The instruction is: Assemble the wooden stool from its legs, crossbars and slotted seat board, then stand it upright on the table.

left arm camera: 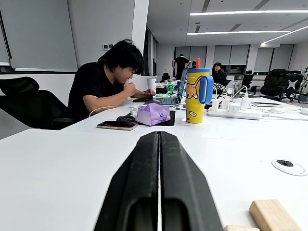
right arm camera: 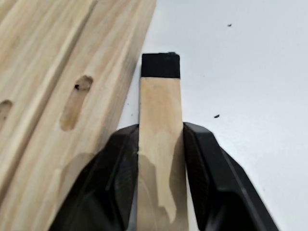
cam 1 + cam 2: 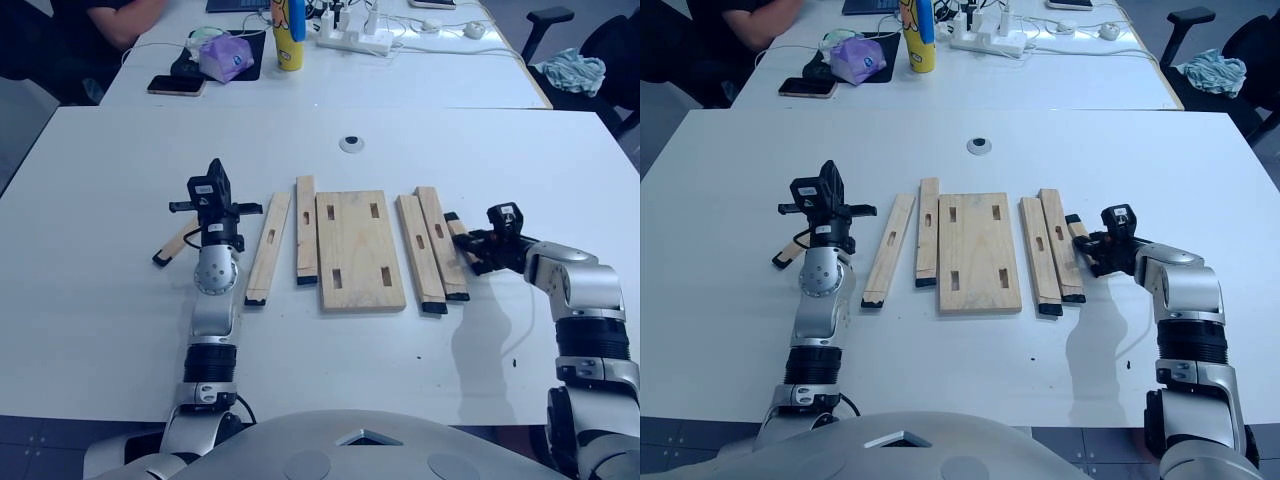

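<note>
Pinching a short crossbar in my right gripper, one finger pressed on each long side, I judge it light, stiff and dry; plain wood should not slip much, but it could pivot in so narrow a hold, so I would carry it level and slowly. Its black-capped far end juts past my fingertips. It sits at the right of the white table, just beside the right pair of legs; whether it rests on the top or hangs just clear I cannot tell. That closeness is the main snag, since a swing to the left would knock the nearest slat. The slotted seat board lies flat in the middle, broader and heavier, best taken by an edge. The left pair of legs lies left of it, and a second crossbar farther left, near my left gripper, whose fingers are pressed together on nothing. A round cable grommet sits beyond the board, well apart. On the far table a yellow mug, a phone and a power strip stand out of my way.
</note>
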Controlling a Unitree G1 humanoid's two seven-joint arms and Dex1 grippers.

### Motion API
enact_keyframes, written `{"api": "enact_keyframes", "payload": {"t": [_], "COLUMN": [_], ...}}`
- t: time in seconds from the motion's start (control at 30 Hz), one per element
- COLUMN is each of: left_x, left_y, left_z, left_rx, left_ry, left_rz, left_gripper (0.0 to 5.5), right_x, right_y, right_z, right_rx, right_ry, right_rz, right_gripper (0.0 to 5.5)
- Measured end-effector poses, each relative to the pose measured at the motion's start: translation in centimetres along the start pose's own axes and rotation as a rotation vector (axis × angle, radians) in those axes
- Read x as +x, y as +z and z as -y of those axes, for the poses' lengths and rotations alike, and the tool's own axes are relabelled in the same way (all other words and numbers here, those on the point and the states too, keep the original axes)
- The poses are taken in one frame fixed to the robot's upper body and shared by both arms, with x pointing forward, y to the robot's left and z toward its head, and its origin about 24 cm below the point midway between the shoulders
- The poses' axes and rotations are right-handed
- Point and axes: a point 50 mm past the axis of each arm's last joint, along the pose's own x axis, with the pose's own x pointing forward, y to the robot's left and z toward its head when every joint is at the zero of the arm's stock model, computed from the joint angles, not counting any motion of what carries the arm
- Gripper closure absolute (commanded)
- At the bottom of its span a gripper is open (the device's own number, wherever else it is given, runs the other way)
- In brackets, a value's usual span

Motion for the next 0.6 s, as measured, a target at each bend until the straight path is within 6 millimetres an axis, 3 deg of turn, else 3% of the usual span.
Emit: {"api": "enact_keyframes", "payload": {"t": [0.13, 0.27, 0.33, 0.43, 0.53, 0.6], "left_x": [0.0, 0.0, 0.1, 0.5, 0.7, 0.7], "left_y": [-0.1, 0.1, 0.8, 1.8, 3.7, 5.0], "left_z": [0.6, 1.6, 2.2, 2.8, 4.1, 4.7], "left_rx": [-0.089, -0.246, -0.325, -0.479, -0.659, -0.726], "left_ry": [-0.073, -0.19, -0.252, -0.342, -0.494, -0.591], "left_rz": [-0.022, -0.053, -0.062, -0.098, -0.135, -0.158], "left_gripper": [4.58, 4.03, 3.73, 3.37, 3.3, 3.3], "right_x": [-0.1, -0.9, -1.2, -1.0, 0.0, 0.4], "right_y": [0.6, 5.0, 7.3, 8.4, 7.6, 6.7], "right_z": [1.8, 1.0, -1.4, -5.4, -9.5, -10.7], "right_rx": [-0.062, -0.123, -0.132, -0.148, -0.168, -0.187], "right_ry": [-0.189, -0.201, -0.1, 0.103, 0.324, 0.401], "right_rz": [0.122, 0.427, 0.592, 0.69, 0.683, 0.651], "right_gripper": [4.17, 4.17, 4.17, 4.17, 4.17, 4.17]}}
